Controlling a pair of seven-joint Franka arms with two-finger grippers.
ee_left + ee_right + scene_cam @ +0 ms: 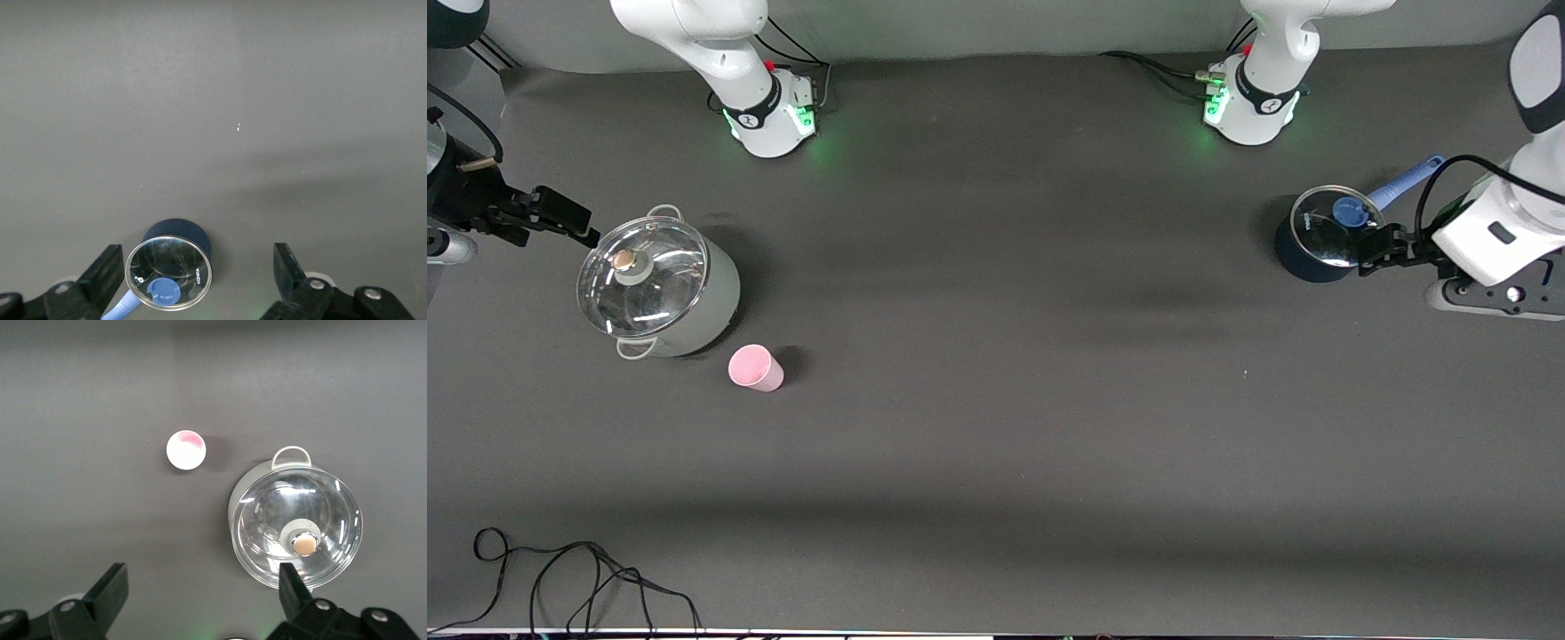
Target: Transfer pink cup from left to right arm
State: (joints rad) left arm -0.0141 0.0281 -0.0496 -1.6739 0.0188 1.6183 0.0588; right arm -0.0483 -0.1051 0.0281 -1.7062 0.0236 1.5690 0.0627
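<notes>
Pink cup [755, 368] upright at frame's lower left beside the lidded grey pot [660, 284]; left gripper [1371, 250] and right gripper [574, 227] both spread, empty.

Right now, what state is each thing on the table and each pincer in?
pink cup: upright on the table, free, beside the grey pot.
grey pot: glass lid on.
dark blue pot: glass lid on.
left pincer: open, empty, over the dark blue pot.
right pincer: open, empty, beside the grey pot.
</notes>
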